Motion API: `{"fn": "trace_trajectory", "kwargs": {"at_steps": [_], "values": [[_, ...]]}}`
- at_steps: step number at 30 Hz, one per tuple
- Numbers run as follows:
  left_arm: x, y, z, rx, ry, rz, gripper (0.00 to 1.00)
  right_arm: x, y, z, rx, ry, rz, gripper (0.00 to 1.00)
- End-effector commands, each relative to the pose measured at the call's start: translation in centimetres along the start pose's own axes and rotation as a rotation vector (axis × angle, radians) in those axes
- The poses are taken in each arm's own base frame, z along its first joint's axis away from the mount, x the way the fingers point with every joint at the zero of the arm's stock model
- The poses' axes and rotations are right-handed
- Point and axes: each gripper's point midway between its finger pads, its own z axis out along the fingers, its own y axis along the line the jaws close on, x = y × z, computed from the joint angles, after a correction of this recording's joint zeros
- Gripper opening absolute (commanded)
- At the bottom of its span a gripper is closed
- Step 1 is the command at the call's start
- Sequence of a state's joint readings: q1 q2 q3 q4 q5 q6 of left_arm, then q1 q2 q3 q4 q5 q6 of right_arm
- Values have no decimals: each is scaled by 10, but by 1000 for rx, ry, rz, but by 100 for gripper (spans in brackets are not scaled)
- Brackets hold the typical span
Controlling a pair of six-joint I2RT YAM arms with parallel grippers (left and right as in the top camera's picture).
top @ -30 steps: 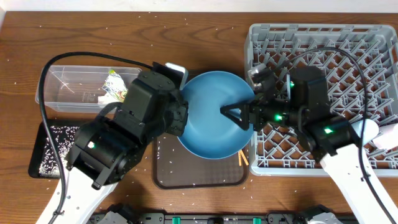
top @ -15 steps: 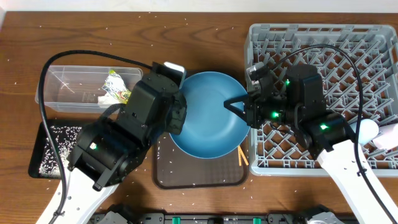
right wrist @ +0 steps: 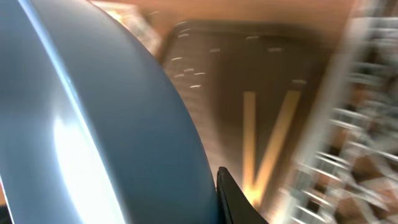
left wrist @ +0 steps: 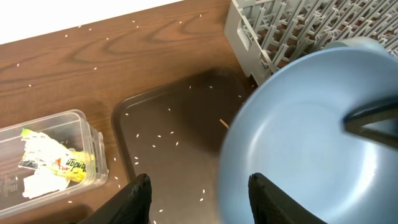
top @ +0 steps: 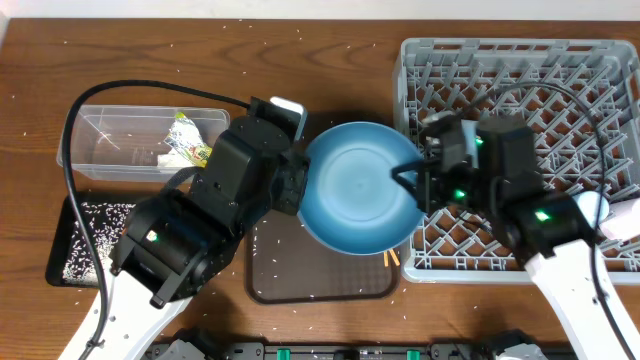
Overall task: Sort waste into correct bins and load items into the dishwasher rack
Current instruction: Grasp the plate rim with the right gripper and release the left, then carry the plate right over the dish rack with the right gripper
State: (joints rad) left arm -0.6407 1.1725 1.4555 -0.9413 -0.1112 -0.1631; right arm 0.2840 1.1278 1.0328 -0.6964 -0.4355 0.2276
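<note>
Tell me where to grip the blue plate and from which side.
Pinch the thin rim of the blue plate on its dishwasher rack side, coming from over the rack, as the right tool does. The plate is too wide to span; only its lip is narrow.

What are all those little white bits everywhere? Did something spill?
Yes. White rice grains are scattered all over the wooden table and the brown serving tray, like a spill. Two chopsticks also lie in a V beside the dishwasher rack, partly under the blue plate held by the right gripper.
</note>
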Motion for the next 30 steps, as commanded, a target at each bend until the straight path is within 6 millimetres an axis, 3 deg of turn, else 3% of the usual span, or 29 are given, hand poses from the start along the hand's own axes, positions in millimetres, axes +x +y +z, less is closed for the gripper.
{"fn": "trace_trajectory", "kwargs": {"at_steps": [1,7,10,14,20,26,30], "values": [[-6,-1,-3,2,-17,-7,52,-19,-35,-32,208,-124,11,1],[-6,1,-3,-7,-20,-7,52,-27,-114,-108,702,-286,69,1],[-8,0,-3,-6,-25,-7,52,-30,-142,-146,940,-358,98,1],[-8,0,-3,-6,-25,-7,52,-35,-166,-177,1152,-419,139,1],[-7,1,-3,-7,-21,-7,52,-65,-198,-230,1522,-575,172,1],[-6,1,-3,-7,-20,-7,52,-91,-224,-247,1769,-500,62,1],[-6,1,-3,-7,-20,-7,52,-105,-247,-238,1844,-381,-42,1]]}}
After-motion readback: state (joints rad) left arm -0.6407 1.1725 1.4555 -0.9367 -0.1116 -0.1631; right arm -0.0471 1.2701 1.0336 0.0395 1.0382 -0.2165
